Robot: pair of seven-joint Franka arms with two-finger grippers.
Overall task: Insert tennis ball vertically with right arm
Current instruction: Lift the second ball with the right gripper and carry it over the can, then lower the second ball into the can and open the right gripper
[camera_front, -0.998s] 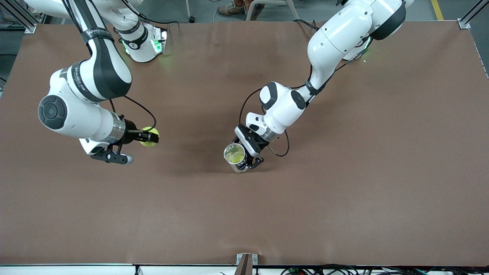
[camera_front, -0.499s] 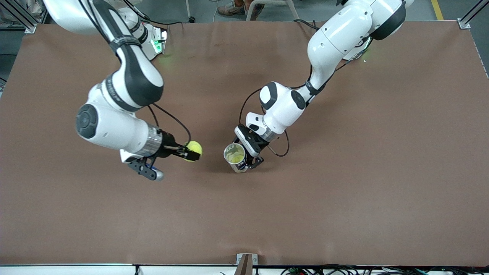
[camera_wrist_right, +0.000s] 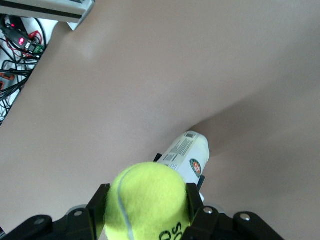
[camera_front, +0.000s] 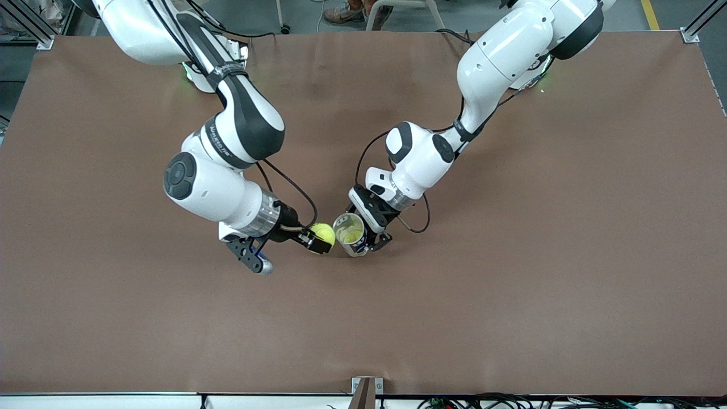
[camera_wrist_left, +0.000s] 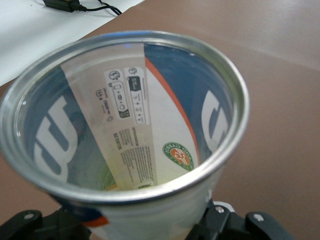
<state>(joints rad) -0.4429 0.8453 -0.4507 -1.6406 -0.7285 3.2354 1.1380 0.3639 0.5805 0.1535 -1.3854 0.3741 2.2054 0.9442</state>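
Tennis ball (camera_front: pixel 322 232) clamped in right jaws, just beside can (camera_front: pixel 350 230)

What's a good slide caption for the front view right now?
Right gripper holds a tennis ball beside the open can held upright by the left gripper.

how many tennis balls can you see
2: one tennis ball is clamped in the right gripper, beside the open can held by the left gripper, and another is inside the can. More may lie hidden inside the can.
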